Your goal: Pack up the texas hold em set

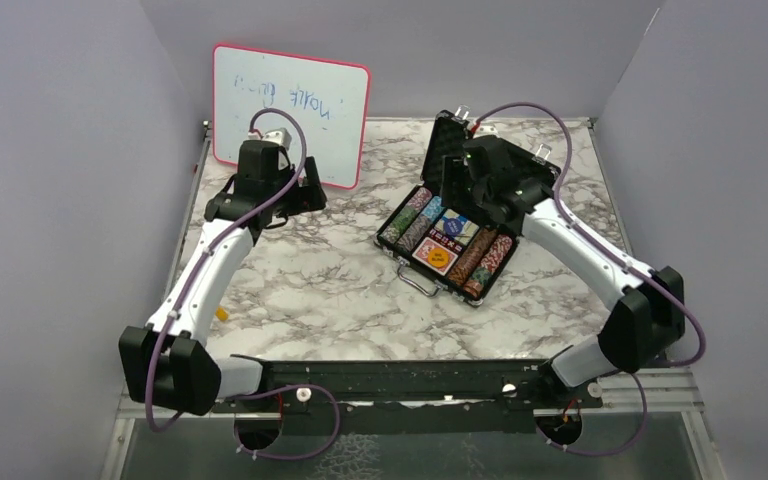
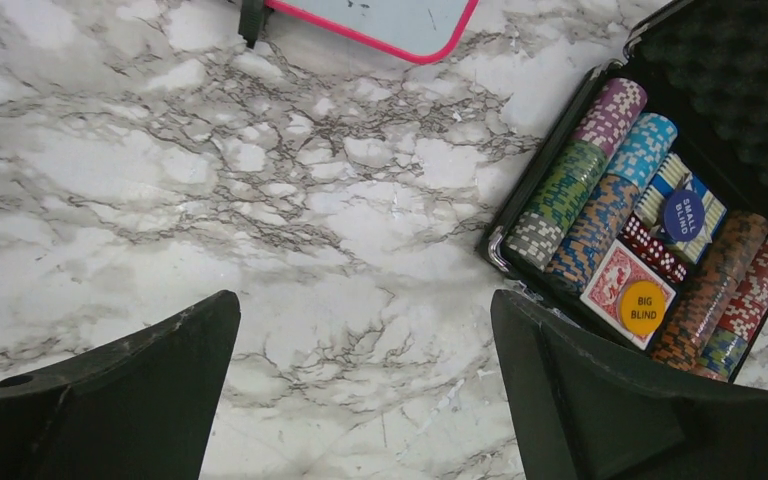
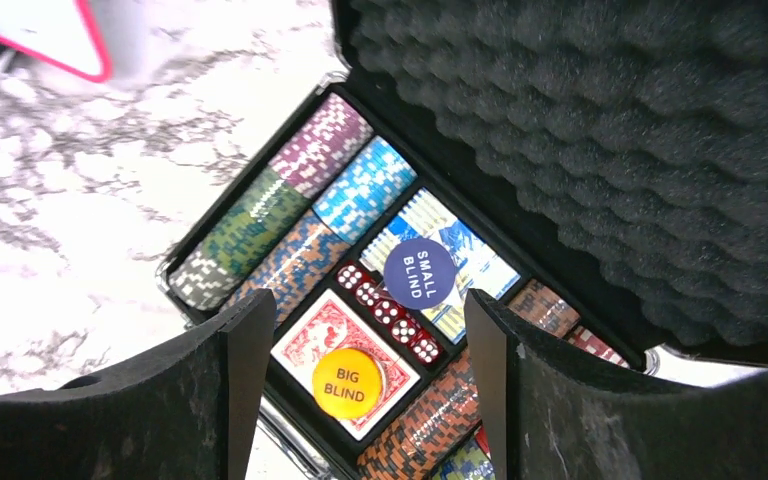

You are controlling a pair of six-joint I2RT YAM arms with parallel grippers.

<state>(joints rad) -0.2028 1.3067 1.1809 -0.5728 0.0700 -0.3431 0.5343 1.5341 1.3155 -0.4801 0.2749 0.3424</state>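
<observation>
The black case (image 3: 610,120) lies open on the table (image 1: 310,280), lid raised, holding chip stacks (image 3: 363,190), red-backed cards (image 3: 310,330), red dice (image 3: 385,312), a blue button (image 3: 419,273) and an orange button (image 3: 345,382).

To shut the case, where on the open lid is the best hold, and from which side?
Grip the lid at its free top edge, coming from behind its outer shell, away from the handle. It stands raised, foam facing the chips, so that edge likely gives most leverage. The open right tool is nearest.
</observation>
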